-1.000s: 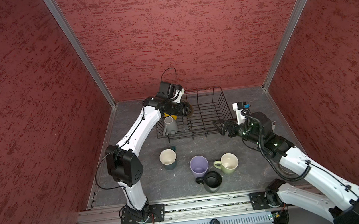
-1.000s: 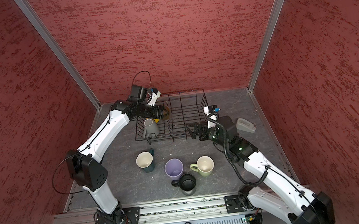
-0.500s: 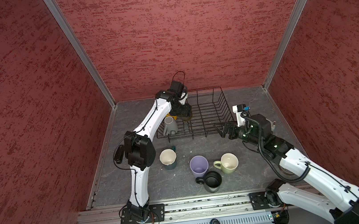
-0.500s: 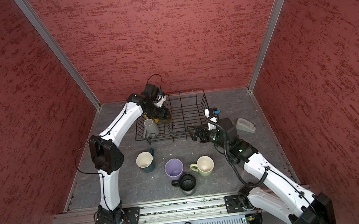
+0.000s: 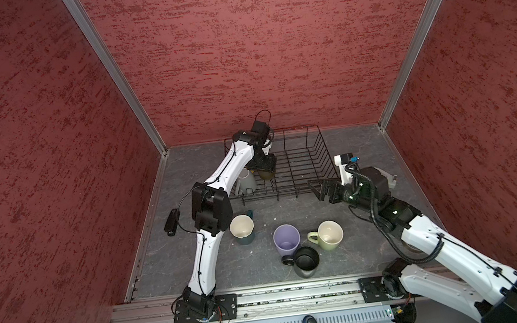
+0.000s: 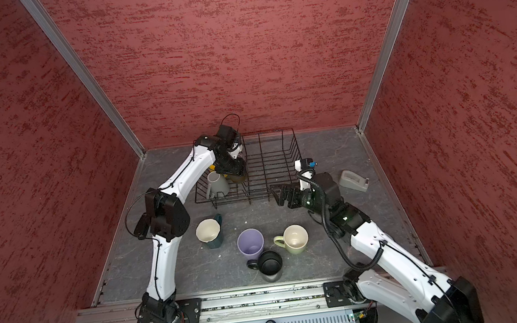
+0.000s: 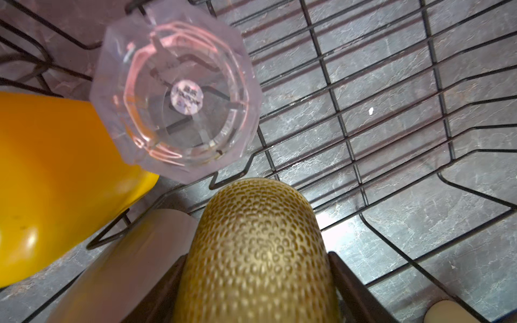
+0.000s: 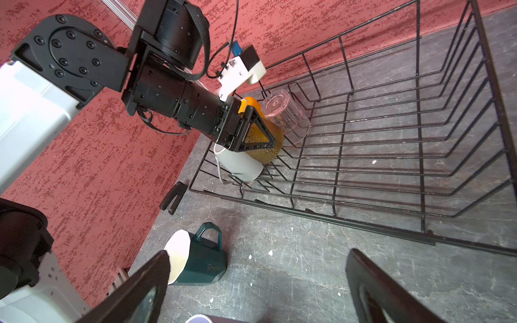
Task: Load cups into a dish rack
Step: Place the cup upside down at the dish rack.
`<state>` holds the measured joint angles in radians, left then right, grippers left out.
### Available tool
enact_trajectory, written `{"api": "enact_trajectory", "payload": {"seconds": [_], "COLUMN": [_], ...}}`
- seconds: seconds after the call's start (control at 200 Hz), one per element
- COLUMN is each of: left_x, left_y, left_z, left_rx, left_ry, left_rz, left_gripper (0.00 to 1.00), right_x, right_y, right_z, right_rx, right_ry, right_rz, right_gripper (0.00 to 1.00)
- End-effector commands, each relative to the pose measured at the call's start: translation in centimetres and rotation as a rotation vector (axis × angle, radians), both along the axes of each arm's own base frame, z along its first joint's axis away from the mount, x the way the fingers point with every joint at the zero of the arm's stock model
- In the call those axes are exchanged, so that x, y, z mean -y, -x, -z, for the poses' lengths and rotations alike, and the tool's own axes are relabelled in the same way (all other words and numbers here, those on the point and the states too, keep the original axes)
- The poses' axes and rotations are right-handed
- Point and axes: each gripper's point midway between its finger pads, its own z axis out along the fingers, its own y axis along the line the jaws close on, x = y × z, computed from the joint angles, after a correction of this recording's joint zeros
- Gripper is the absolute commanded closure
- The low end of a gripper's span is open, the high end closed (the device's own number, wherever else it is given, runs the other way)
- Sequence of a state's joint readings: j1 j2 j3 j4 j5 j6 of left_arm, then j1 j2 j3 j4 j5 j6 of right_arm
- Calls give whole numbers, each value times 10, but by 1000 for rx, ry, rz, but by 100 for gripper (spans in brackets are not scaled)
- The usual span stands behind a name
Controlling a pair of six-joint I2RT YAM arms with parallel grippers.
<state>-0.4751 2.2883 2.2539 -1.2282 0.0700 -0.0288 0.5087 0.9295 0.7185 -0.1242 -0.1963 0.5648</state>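
Note:
The black wire dish rack [image 5: 323, 157] [image 6: 296, 154] stands at the back of the table. My left gripper [image 5: 262, 165] [image 6: 236, 171] [image 7: 257, 264] points down into its left end, shut on a dimpled amber-olive glass [image 7: 251, 218] [image 8: 265, 145]. Beside that glass in the rack are an upturned clear glass [image 7: 176, 98], a yellow mug [image 7: 56, 181] and a grey mug [image 5: 246, 180]. On the table in front stand a teal mug [image 5: 242, 229] [image 8: 201, 263], a lilac tumbler [image 5: 287, 239], a pale green mug [image 5: 328, 234] and a black mug [image 5: 306, 260]. My right gripper [image 5: 317, 190] [image 8: 257, 263] hovers open and empty at the rack's front right corner.
A grey tape dispenser [image 6: 353, 181] lies on the table right of the rack. Red walls close in the table on three sides. A metal rail [image 5: 300, 293] with both arm bases runs along the front edge. The right half of the rack holds nothing.
My left arm's elbow has swung toward the rack and the gripper has turned downward, lowering the amber-olive glass into the rack's left end. The right arm has barely moved.

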Motion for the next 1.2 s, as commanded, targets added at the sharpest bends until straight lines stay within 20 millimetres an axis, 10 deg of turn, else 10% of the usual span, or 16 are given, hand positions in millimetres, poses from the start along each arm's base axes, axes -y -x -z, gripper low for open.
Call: {"api": "enact_trajectory", "payload": {"seconds": [0.0,0.641,1.197], "left_x": [1,-3,-8], "left_y": [-5,-13,-13], "left_z": [6,45,26], "left_rx": [1,-55,-19], "left_ry": [-10,-51,-55], "left_rz": [7,-17,-25], "left_gripper": [90,70,22], "right_x": [0,-2,-10], "right_y": [-2,-6,-15], "right_z": [-1,6,6], "right_rx": [1,-18,-27], "right_ry": [-18,-10,-3], "right_rz": [3,4,-10], "right_gripper": [1,1,1]}}
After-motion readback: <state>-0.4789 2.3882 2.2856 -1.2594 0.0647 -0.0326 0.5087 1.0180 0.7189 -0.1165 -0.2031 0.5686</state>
